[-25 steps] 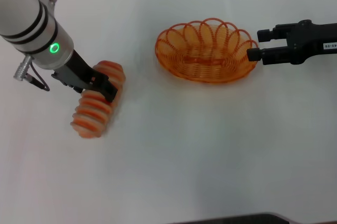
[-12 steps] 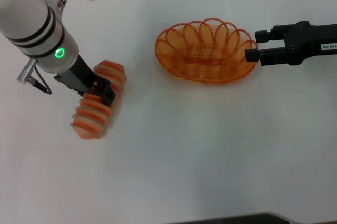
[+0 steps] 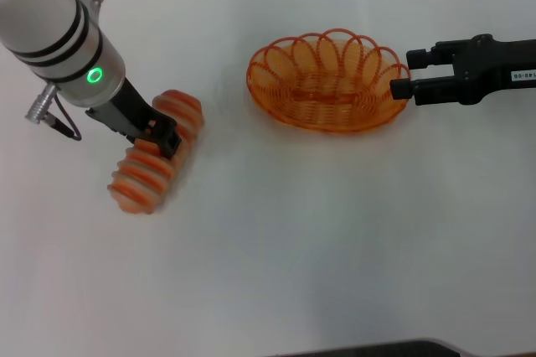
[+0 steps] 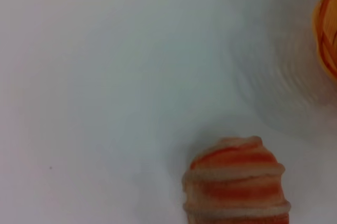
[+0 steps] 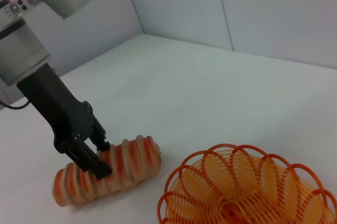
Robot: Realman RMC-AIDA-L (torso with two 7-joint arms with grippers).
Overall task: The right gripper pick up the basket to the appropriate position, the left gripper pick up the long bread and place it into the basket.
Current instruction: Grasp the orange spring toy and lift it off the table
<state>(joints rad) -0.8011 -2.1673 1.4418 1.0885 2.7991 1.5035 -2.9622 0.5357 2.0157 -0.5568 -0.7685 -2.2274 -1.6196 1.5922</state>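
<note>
left gripper (image 3: 159, 137) is clamped across the long bread (image 3: 153, 162) well away from the basket (image 3: 327, 80), so lift it level; right gripper (image 3: 404, 72) sits open at the basket's rim.

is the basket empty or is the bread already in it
Empty. The basket shows only bare wire inside, while the long bread lies on the table apart from it, with the left gripper around it.

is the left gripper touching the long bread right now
Touching: the right wrist view shows the left gripper fingers straddling the long bread, pressed against it.
</note>
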